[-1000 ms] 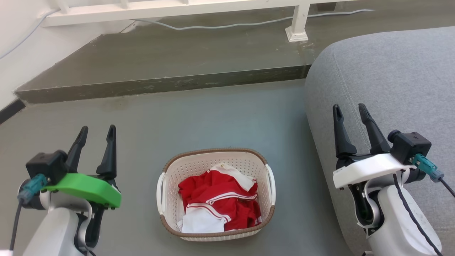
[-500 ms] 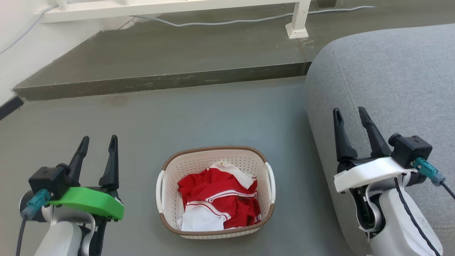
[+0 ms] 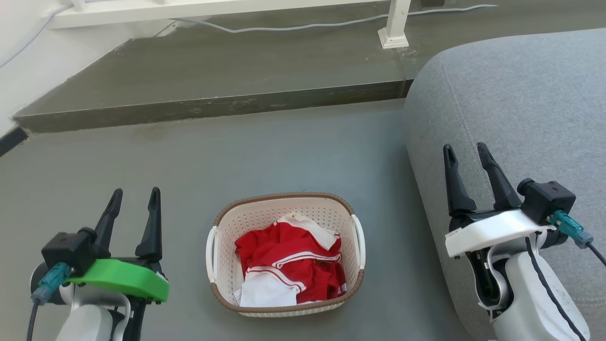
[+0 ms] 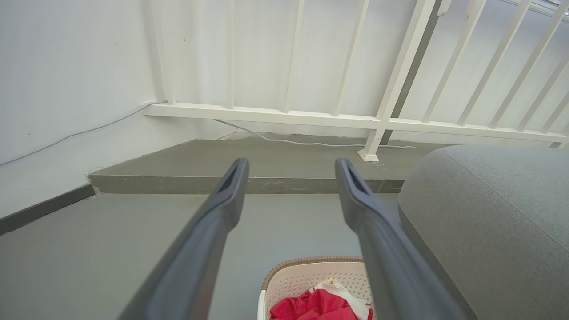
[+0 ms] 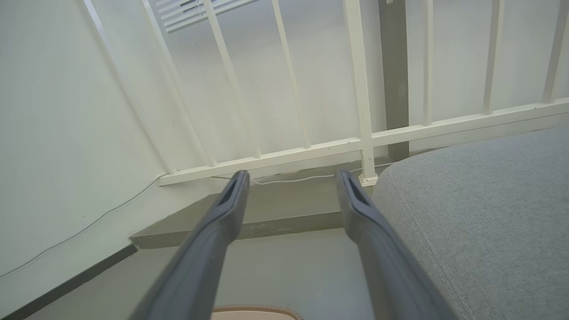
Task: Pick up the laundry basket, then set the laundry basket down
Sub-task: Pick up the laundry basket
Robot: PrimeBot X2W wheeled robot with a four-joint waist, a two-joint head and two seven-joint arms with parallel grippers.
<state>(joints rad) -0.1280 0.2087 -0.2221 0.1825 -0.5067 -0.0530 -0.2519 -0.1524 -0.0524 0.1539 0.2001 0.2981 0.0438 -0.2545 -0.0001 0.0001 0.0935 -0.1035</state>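
Observation:
The laundry basket (image 3: 222,227) sits on the grey floor between my arms, cream-white with a brown rim and white side handles, red-and-white clothes (image 3: 289,265) inside. My left gripper (image 3: 135,192) is open to its left, raised above the floor and apart from it. My right gripper (image 3: 465,148) is open to its right, over the sofa's edge. In the left wrist view the left gripper (image 4: 291,162) points at the step, with the basket (image 4: 311,271) low between its fingers. In the right wrist view the right gripper (image 5: 291,174) is open, and the basket's rim (image 5: 253,309) shows at the bottom.
A grey sofa (image 3: 521,104) fills the right side, close to the basket. A raised concrete step (image 3: 213,106) crosses the far floor, with a white railing (image 3: 393,28) and a cable (image 3: 293,26) on it. A white wall (image 3: 19,57) stands at the left.
The left gripper has dropped lower in the head view and the right slightly too. The whole picture has shifted a little, so the camera has moved. The basket stays on the floor.

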